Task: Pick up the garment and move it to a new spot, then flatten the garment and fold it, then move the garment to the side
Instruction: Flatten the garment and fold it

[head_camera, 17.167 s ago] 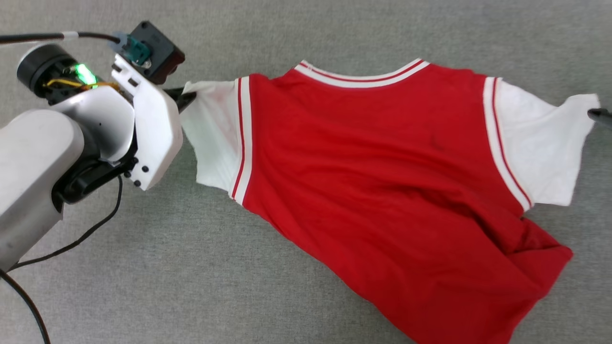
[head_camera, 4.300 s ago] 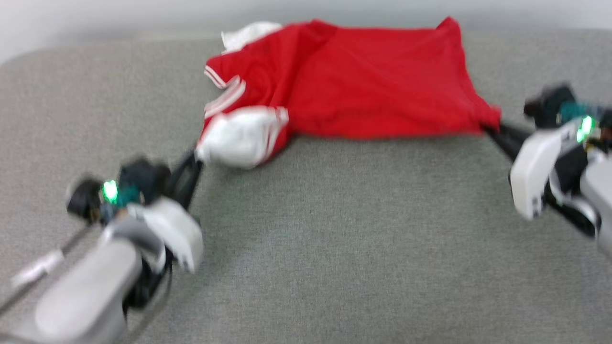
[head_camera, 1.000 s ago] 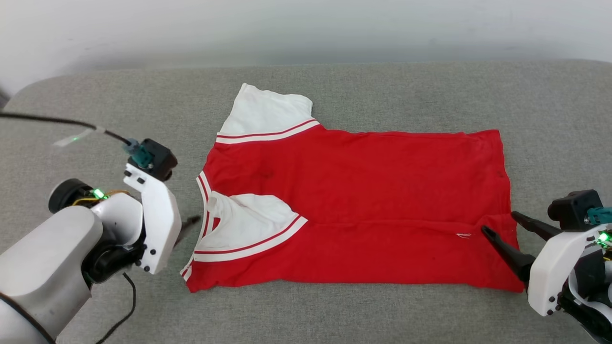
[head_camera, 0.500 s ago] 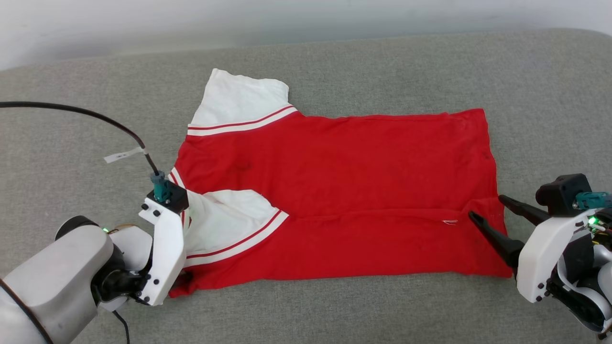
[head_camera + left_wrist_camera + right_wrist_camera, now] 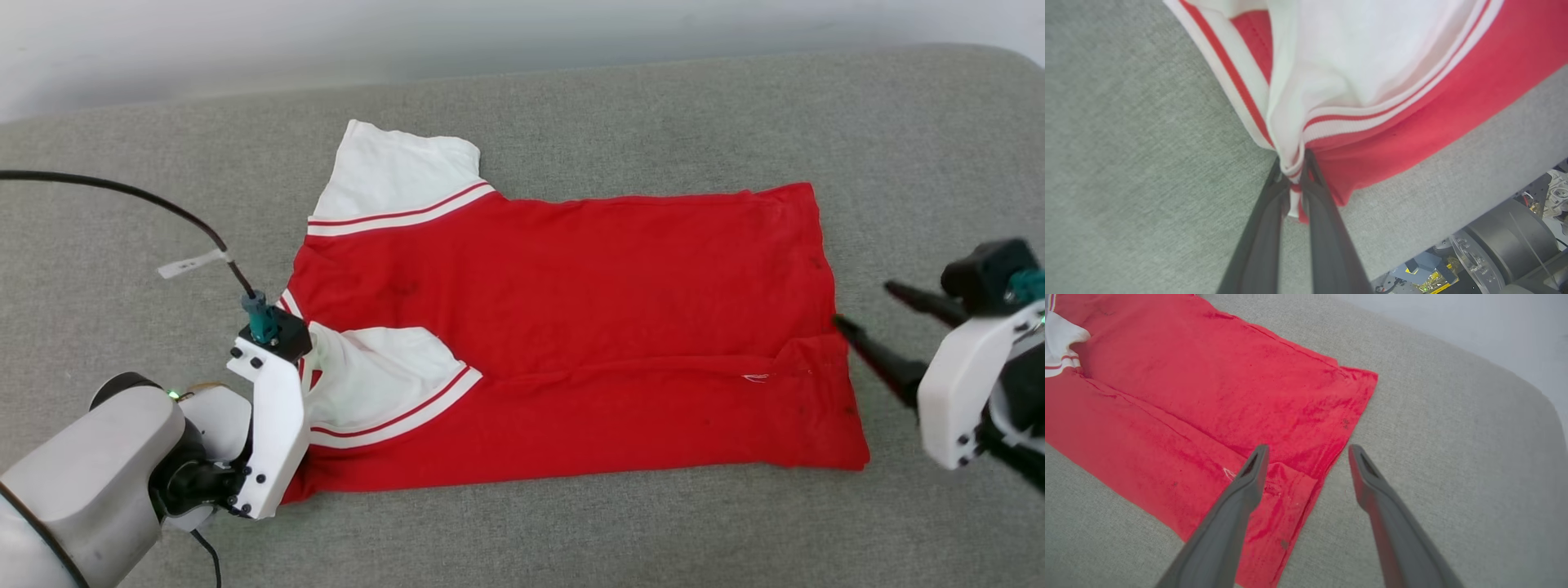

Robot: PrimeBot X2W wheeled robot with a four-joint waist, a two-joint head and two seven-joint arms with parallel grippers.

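Garment (image 5: 571, 343): red jersey w/ white sleeves, lying on grey padded surface (image 5: 571, 539), about centre of head view. Long axis runs left-right; collar end toward robot's left, hem end toward its right. Far sleeve (image 5: 392, 175) spread flat, pointing away from robot. Near sleeve (image 5: 384, 384) turned in, lying on top of the red body. Near long edge folded over onto body; the fold's edge runs as a crease along the length. Cloth mostly flat, minor wrinkles at hem corner.

L gripper (image 5: 1293, 175): jaws almost together, clamped on a bunched bit of red-and-white stripe trim at the near collar-end corner. Pinched cloth shows btwn fingers in left wrist view. In head view the white housing covers the fingertips. Black cable (image 5: 122, 192) arcs off to the left.

R gripper (image 5: 867, 304): jaws wide apart, nothing btwn them. Sits just beside hem edge at the right end. In right wrist view one finger overlaps the hem corner, the other is over bare grey surface. Contact w/ cloth: none.

Pale wall (image 5: 490, 33) behind far edge of surface.
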